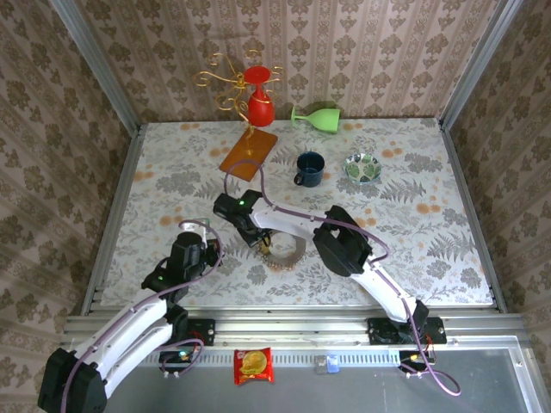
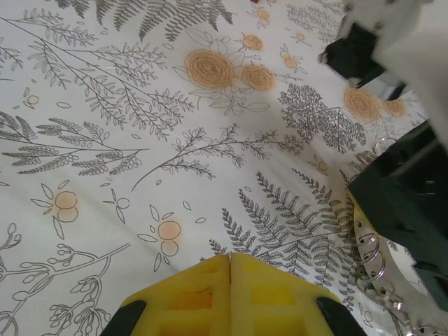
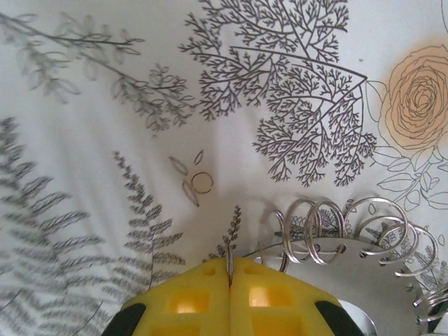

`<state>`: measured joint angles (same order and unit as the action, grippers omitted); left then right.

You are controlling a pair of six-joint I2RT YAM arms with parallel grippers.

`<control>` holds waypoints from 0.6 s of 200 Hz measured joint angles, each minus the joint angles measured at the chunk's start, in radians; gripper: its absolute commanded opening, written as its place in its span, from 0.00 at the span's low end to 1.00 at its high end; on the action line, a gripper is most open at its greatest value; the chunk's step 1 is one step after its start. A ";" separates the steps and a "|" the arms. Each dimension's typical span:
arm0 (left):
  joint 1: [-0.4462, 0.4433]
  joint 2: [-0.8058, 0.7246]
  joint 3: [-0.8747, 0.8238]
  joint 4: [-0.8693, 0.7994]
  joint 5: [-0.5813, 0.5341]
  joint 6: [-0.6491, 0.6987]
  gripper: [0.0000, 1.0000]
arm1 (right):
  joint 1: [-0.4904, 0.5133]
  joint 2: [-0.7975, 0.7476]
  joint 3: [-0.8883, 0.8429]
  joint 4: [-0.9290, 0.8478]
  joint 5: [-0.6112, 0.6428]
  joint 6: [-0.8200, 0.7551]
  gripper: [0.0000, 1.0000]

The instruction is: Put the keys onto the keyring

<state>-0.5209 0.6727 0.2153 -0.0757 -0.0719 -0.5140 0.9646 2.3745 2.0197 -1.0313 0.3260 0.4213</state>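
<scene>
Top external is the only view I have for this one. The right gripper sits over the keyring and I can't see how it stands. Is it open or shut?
Observer: Shut. In the right wrist view the right gripper has its yellow fingers pressed together, and I can make out something thin and silvery between them.
Operator: Is there anything on the keyring's rim?
Observer: Yes. The keyring carries a row of small silvery wire loops threaded along its edge.
Operator: And the left gripper?
Observer: The left gripper is shut too. It is over bare tablecloth, with the keyring at the right edge of that view.
</scene>
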 measured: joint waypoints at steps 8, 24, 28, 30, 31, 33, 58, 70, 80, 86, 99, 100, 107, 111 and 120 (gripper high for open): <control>0.000 0.014 0.000 0.002 0.008 0.005 0.00 | 0.000 -0.047 -0.056 0.039 -0.014 -0.012 0.00; 0.000 0.051 0.000 0.009 0.027 0.014 0.00 | -0.001 -0.148 -0.161 0.114 -0.048 -0.046 0.00; 0.000 0.063 0.000 0.012 0.032 0.016 0.00 | -0.003 -0.178 -0.188 0.137 -0.060 -0.057 0.00; 0.000 0.068 0.000 0.013 0.035 0.016 0.00 | -0.003 -0.193 -0.201 0.147 -0.067 -0.061 0.00; 0.000 0.072 0.001 0.014 0.036 0.017 0.00 | -0.003 -0.199 -0.206 0.150 -0.068 -0.063 0.00; 0.000 0.076 0.001 0.015 0.039 0.017 0.00 | -0.004 -0.216 -0.220 0.162 -0.073 -0.071 0.00; 0.000 0.127 0.001 0.033 0.061 0.024 0.16 | -0.023 -0.407 -0.385 0.302 -0.158 -0.147 0.00; 0.000 0.144 0.001 0.046 0.066 0.024 0.25 | -0.041 -0.481 -0.446 0.356 -0.208 -0.185 0.00; 0.000 0.158 0.003 0.053 0.071 0.037 0.28 | -0.064 -0.534 -0.485 0.390 -0.252 -0.219 0.00; 0.000 0.166 0.005 0.057 0.073 0.041 0.30 | -0.078 -0.557 -0.502 0.406 -0.278 -0.238 0.00; 0.000 0.175 0.013 0.061 0.076 0.049 0.35 | -0.111 -0.594 -0.535 0.431 -0.334 -0.278 0.00; 0.000 0.176 0.014 0.061 0.076 0.052 0.35 | -0.115 -0.598 -0.538 0.434 -0.339 -0.285 0.00; 0.000 0.177 0.021 0.061 0.076 0.058 0.37 | -0.133 -0.613 -0.556 0.447 -0.367 -0.307 0.00; 0.000 0.177 0.027 0.062 0.076 0.059 0.38 | -0.142 -0.621 -0.565 0.453 -0.381 -0.317 0.00; 0.000 0.175 0.040 0.062 0.076 0.074 0.40 | -0.164 -0.640 -0.592 0.464 -0.419 -0.346 0.00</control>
<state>-0.5209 0.8478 0.2550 -0.0135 0.0044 -0.4404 0.8005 1.7340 1.4281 -0.5671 -0.0933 0.0757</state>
